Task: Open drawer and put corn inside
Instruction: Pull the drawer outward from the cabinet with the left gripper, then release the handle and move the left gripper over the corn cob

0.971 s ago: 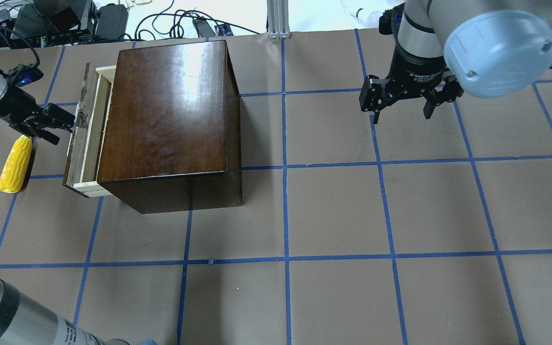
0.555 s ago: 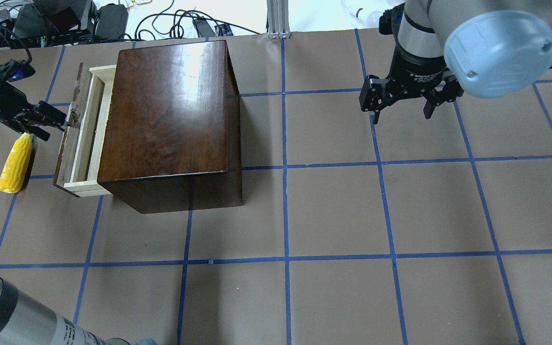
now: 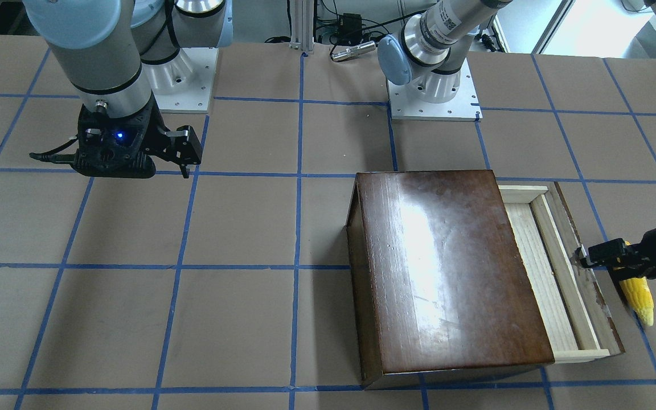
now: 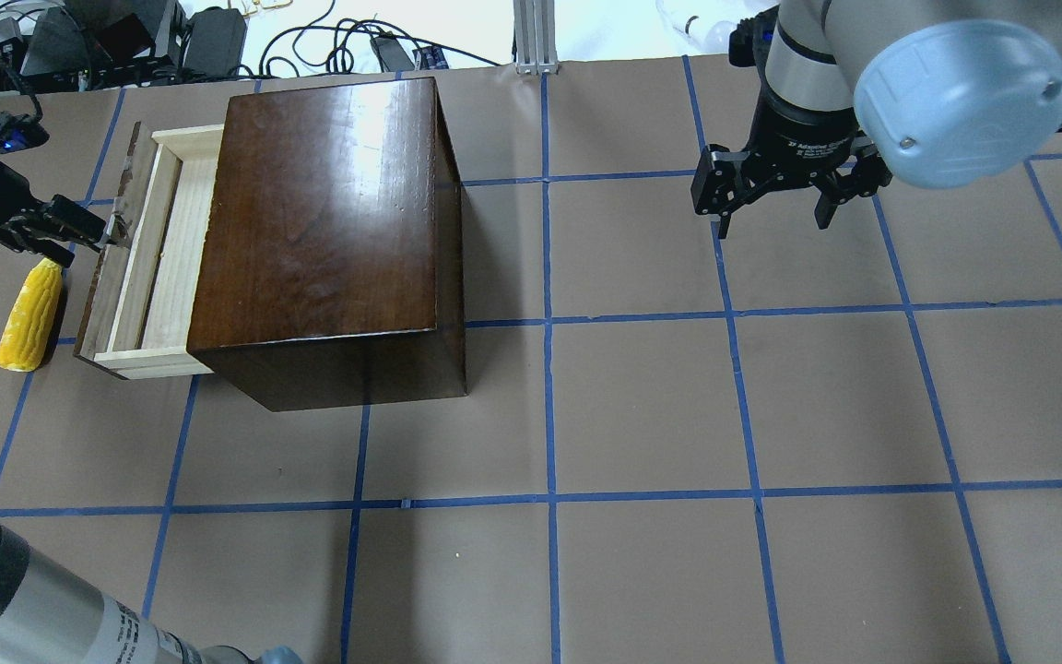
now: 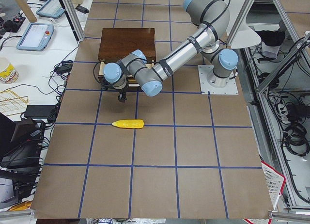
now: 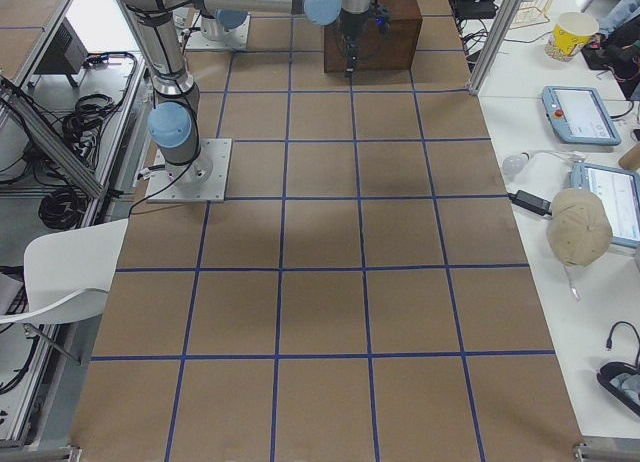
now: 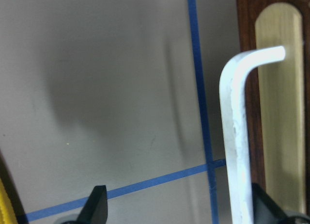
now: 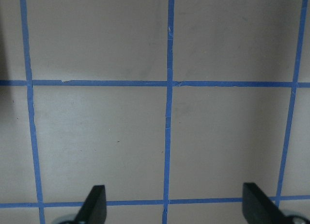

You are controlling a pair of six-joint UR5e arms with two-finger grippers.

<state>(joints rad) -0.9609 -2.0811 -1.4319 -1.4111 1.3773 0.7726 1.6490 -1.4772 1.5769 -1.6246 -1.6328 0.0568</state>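
Yellow bumpy corn cob (image 4: 29, 314) lies on the table (image 4: 642, 406) beside the glossy dark-brown wooden box's (image 4: 328, 212) pale drawer (image 4: 171, 249), now pulled further out; room enough, I judge. My left gripper (image 4: 88, 232), jaws spread, seems hooked on its cream handle (image 7: 237, 136); right gripper (image 4: 772, 224), spread, hangs well apart.

corn (image 3: 639, 297) partly behind left hand (image 3: 584, 257), drawer (image 4: 173, 251) rear hidden inside box (image 4: 319, 212)

Stretched low at the far left with left gripper (image 4: 88, 242), jaws apart; poised wrist-down at the far right with right gripper (image 4: 772, 226), jaws likewise apart.
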